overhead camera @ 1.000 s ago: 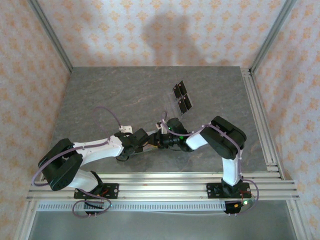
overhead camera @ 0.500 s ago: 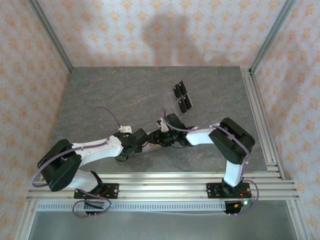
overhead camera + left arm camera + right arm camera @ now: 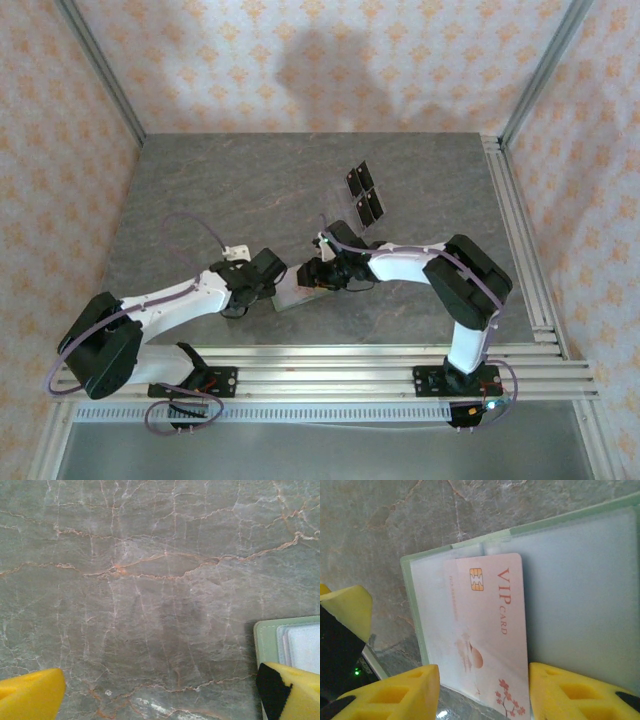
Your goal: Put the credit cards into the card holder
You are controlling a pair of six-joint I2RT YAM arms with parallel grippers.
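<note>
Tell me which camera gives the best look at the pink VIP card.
Right wrist: the pink card lies large and sharp on the open card holder, chip and lettering legible. Top external shows the holder as a small pale patch, card indistinguishable. Left wrist catches a holder corner.
</note>
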